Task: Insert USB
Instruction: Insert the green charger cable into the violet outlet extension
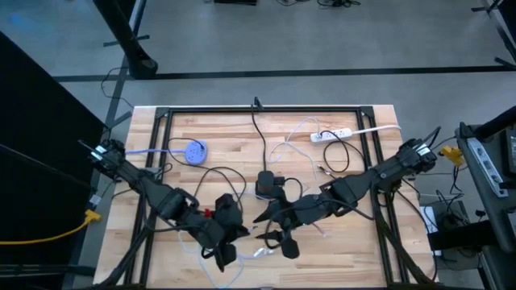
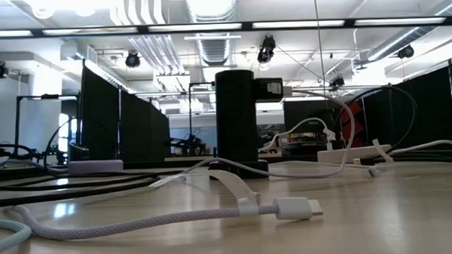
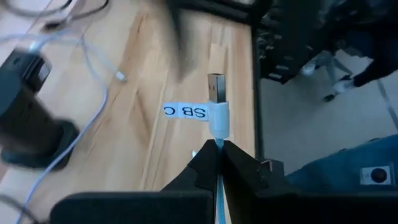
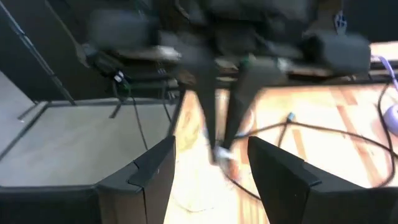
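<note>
USB plug (image 3: 217,87) jutted metal-end-first from the left pincer (image 3: 219,155), clamped shut on its cable near six o'clock on the tabletop (image 1: 339,250), free for insertion, while the right pincer (image 4: 208,163) waited open beside it.

White USB-A plug (image 3: 217,99), metal tip up, above wood table (image 3: 149,124).

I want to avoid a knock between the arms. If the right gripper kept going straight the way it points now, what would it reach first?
Probably the left gripper: in the right wrist view it hangs directly ahead, between the right gripper's open fingers, over the wooden table. Depth is unclear.
</note>
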Controlling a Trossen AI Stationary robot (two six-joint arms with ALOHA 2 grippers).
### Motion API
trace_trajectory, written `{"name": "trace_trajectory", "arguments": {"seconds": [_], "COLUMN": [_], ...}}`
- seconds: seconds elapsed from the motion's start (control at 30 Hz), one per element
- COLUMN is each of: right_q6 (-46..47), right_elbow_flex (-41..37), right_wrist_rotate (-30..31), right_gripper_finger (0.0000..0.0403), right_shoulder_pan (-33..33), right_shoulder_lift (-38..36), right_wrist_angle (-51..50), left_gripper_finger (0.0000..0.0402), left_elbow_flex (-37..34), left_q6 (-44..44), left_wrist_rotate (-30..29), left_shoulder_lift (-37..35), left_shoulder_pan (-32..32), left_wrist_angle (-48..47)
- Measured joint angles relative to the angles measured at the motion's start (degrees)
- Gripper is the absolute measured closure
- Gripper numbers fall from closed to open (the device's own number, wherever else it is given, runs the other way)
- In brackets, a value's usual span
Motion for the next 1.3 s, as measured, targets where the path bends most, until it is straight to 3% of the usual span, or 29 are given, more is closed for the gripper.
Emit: {"name": "trace_trajectory", "arguments": {"seconds": [0.53,0.67,0.97,1.3], "right_q6": [3.06,3.45,2.37,2.02], "right_elbow_flex": [-0.09,-0.09,-0.09,-0.09], "right_wrist_rotate": [-1.68,-2.47,-2.49,-2.56], "right_gripper_finger": [0.0223,0.0259,0.0392,0.0399], "right_shoulder_pan": [-0.71,-0.75,-0.89,-0.99], "right_shoulder_lift": [1.31,1.31,1.31,1.31], "right_wrist_angle": [-1.75,-2.20,-2.20,-2.19], "left_gripper_finger": [0.0401,0.0401,0.0401,0.0396], "left_elbow_flex": [0.00,0.00,0.00,0.00], "left_q6": [1.98,1.86,1.81,-0.11], "left_wrist_rotate": [0.87,0.95,1.00,1.00], "left_shoulder_lift": [0.00,0.00,0.00,0.00], "left_shoulder_pan": [-0.02,-0.04,-0.04,0.00], "left_wrist_angle": [-0.41,-0.39,-0.42,-0.45]}}
